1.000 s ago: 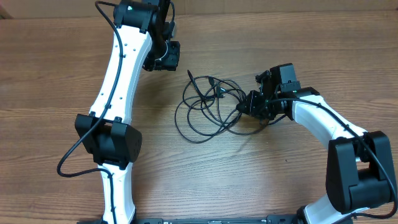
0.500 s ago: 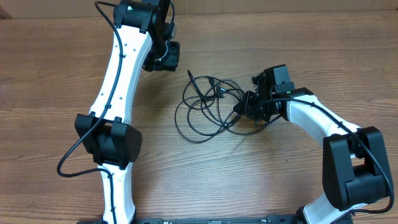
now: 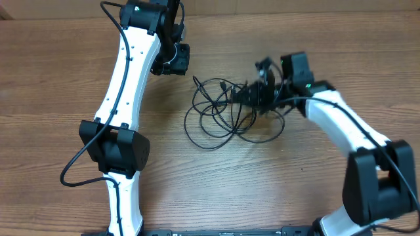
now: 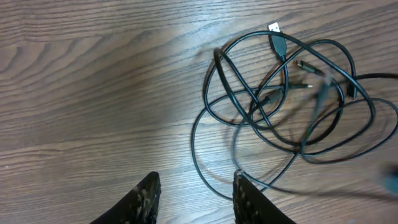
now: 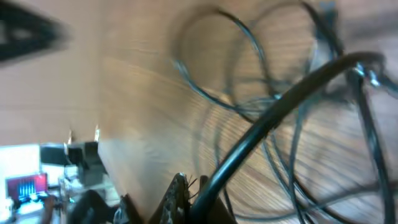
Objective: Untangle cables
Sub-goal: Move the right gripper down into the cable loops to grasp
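Bare worktop [image 3: 262, 190] below and lower left of the cables [image 3: 220, 118]: free passage. Right gripper [image 3: 252, 96] covers the tangle's right edge. Left arm [image 3: 128, 72] bars the left side, left gripper [image 4: 194, 190] near the upper left.

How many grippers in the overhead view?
2: left gripper at top, up-left of the cables, apart from them; right gripper at the tangle's right edge, among the loops.

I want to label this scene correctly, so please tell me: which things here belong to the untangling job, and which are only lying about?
Belong to the job:
- the cables, a tangle of thin black cords
- the right claw, at the tangle's edge
- the left claw, open, off the tangle

Not part of it:
- the wooden table
- the thick black wire on the left arm
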Tool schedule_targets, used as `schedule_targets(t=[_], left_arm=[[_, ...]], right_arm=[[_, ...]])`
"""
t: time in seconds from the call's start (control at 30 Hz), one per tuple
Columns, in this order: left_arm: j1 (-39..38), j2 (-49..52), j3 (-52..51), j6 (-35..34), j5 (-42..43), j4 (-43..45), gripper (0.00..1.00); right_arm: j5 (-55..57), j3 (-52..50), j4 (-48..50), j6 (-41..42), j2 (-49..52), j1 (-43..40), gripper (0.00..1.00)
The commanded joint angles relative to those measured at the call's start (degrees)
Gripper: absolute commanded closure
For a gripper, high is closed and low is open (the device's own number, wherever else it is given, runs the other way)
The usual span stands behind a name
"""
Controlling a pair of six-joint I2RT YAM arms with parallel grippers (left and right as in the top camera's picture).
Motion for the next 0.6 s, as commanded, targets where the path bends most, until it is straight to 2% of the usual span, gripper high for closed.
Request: schedule_targets(t=[0.0,0.13,0.27,0.5,0.57], left_arm=[[0.0,-0.2,0.0,-1.2,-0.6,-0.1,0.61],[0.0,-0.2,0.0,-1.2,-0.6,0.2,0.61],[0.0,-0.2,0.0,-1.2,-0.6,0.5,0.61],[0.0,-0.2,0.0,-1.2,-0.6,0.7,0.61],[0.0,-0.2,0.0,-1.2,-0.6,0.7,0.61]], right_arm=[[3.5,9.7,-3.6,-5.8,-7.3,-0.4,0.96],[15.1,20.5,-12.0,-7.6,-9.6,-0.4,0.96],[17.5,29.8,-16.8,-11.8,-10.1,-0.4,0.96],[17.9,43.4,-14.3,-13.2,-10.1,-0.6,0.96],[21.6,47.1,-13.0,-13.2,-10.1,-0.6,0.96]])
